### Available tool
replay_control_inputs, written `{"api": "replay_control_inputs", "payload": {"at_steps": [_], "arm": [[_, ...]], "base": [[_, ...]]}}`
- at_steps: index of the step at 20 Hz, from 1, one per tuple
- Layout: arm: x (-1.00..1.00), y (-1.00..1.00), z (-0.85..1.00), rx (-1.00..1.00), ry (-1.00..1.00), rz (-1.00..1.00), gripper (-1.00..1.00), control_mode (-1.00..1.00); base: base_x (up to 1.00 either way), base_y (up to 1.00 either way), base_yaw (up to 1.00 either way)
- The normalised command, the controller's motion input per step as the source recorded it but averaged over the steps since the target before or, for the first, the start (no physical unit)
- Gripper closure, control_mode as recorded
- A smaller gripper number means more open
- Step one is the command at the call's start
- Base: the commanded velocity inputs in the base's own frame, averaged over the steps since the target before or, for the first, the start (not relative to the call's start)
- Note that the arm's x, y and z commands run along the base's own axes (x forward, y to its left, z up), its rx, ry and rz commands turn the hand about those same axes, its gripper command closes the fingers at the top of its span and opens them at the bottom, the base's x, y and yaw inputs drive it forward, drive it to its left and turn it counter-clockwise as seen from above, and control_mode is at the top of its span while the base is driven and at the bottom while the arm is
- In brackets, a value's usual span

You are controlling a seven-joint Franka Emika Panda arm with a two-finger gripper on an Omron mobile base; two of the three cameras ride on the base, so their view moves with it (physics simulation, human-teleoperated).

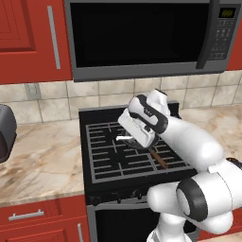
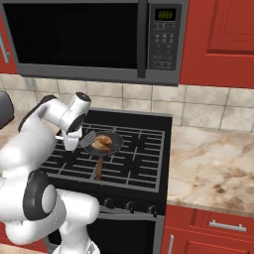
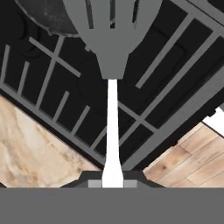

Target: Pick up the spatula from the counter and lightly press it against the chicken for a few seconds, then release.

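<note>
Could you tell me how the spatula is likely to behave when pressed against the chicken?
The spatula probably flexes slightly: its handle is thin and long. Held only by that handle in the gripper, the broad slotted head may twist.

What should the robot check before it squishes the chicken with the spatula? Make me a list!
1. Spatula gripped by the end effector: ok, its white handle runs between the closed fingertips.
2. Chicken lying in the pan: ok.
3. Spatula reaching the pan's edge beside the chicken: ok, seen in the right base view.
4. Spatula touching the chicken: cannot tell.
5. Pan resting on the stove grates: ok.
</note>
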Motion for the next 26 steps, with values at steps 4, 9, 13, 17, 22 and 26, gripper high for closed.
{"api": "replay_control_inputs", "payload": {"at_steps": [4, 9, 13, 17, 22, 26], "arm": [[0.5, -0.04, 0.0, 0.09, 0.02, 0.0, 1.0, -1.0], [0.37, 0.0, 0.0, 0.05, 0.01, 0.0, 1.0, -1.0], [0.33, 0.0, -0.12, 0.02, 0.03, 0.0, 1.0, -1.0], [0.32, 0.0, -0.14, 0.01, 0.04, 0.0, 1.0, -1.0], [0.25, 0.0, -0.14, 0.02, 0.03, 0.0, 1.0, -1.0], [0.05, 0.0, -0.09, 0.03, 0.0, 0.0, 1.0, -1.0]], "base": [[0.0, 0.0, 0.0], [0.0, 0.0, 0.0], [0.0, 0.0, 0.0], [0.0, 0.0, 0.0], [0.0, 0.0, 0.0], [0.0, 0.0, 0.0]]}}
